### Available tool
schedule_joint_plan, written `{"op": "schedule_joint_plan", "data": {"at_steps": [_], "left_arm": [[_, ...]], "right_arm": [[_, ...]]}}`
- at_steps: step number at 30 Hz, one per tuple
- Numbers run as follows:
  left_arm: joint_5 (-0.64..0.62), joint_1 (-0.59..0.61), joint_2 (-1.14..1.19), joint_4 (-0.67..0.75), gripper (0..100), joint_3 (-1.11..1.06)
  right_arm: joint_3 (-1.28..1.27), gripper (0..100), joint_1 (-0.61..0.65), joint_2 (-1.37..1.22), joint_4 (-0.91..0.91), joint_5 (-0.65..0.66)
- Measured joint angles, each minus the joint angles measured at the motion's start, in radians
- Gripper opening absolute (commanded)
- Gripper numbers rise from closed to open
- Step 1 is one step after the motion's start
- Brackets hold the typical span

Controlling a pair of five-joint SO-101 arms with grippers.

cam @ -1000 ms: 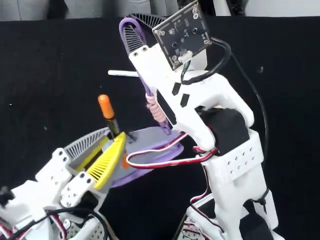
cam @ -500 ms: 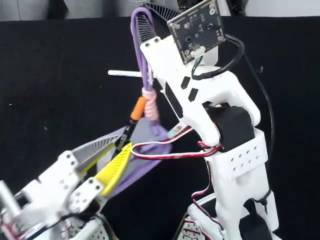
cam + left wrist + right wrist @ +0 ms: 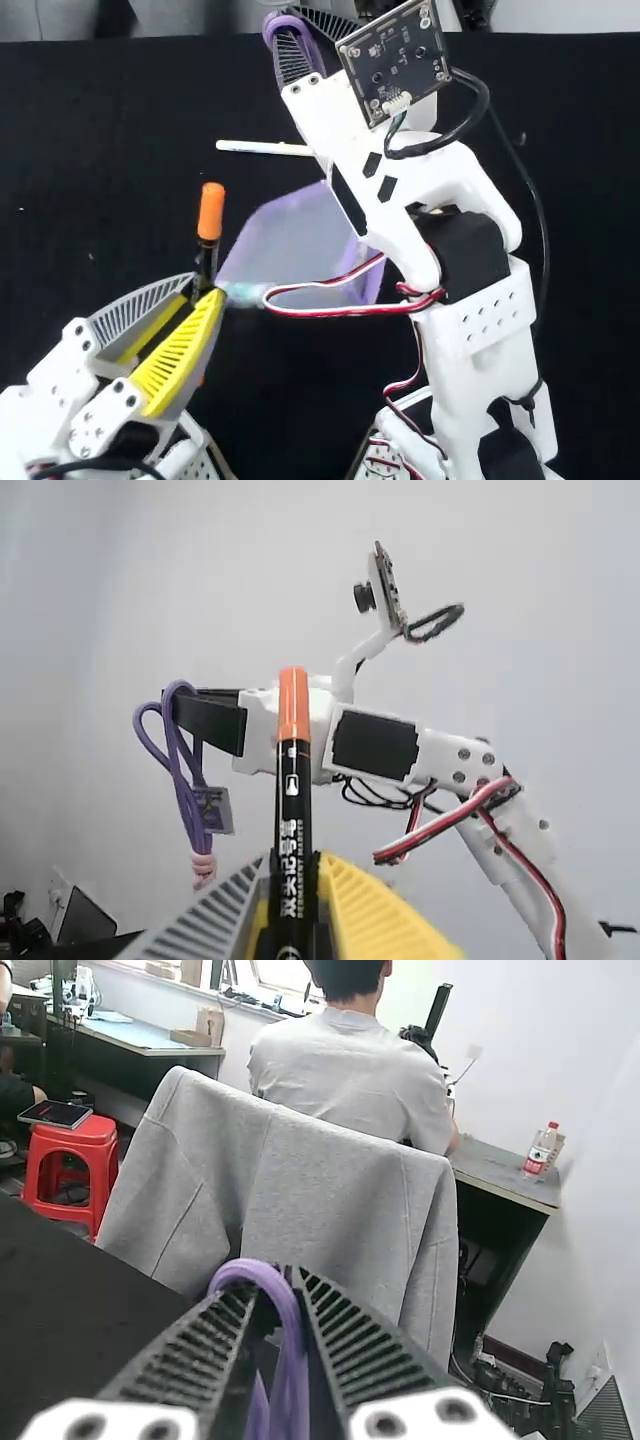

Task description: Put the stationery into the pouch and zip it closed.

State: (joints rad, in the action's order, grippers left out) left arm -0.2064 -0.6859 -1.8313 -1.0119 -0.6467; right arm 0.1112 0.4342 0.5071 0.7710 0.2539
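Observation:
My right gripper (image 3: 286,28) is raised high and shut on the purple strap (image 3: 283,1332) of the pouch (image 3: 300,240), which hangs in the air below it. In the right wrist view the strap loops between the ribbed fingers (image 3: 345,1345). My left gripper (image 3: 203,292), also raised high at the front left, is shut on a black marker (image 3: 291,840) with an orange cap (image 3: 210,212), held upright just left of the pouch. The left wrist view shows the strap loop (image 3: 178,765) dangling from the other arm. A white pen (image 3: 262,148) lies on the table behind.
The table is covered in black cloth (image 3: 90,150). The right arm's white body (image 3: 450,270) and its red and white cables (image 3: 330,298) stand close to the pouch. A grey garment on a chair (image 3: 270,1200) sits behind the table.
The right gripper lifted the pouch off the table by its strap and the pouch swung. The marker tilted toward the pouch, then drew back left and stands upright again.

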Motion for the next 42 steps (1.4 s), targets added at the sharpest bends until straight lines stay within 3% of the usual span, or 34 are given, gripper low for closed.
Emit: {"op": "schedule_joint_plan", "data": {"at_steps": [6,13,21,29,38,42], "left_arm": [[0.055,0.0,0.0,0.031,3,-0.114],[0.207,0.005,0.002,-0.051,3,-0.135],[0.212,0.342,0.002,0.015,3,-0.163],[0.092,0.514,0.002,0.143,3,-0.163],[0.089,0.749,0.002,0.493,3,-0.167],[0.086,0.836,0.002,0.586,3,-0.167]], "right_arm": [[0.0,1.2,0.0,0.0,0.0,0.0],[0.003,1.2,0.0,0.0,0.075,0.0],[0.184,1.1,0.0,0.0,0.296,0.0],[0.35,1.1,-0.002,0.002,0.479,0.002],[0.42,1.1,0.034,-0.052,0.525,0.005],[0.531,1.1,0.068,-0.152,0.546,0.08]]}}
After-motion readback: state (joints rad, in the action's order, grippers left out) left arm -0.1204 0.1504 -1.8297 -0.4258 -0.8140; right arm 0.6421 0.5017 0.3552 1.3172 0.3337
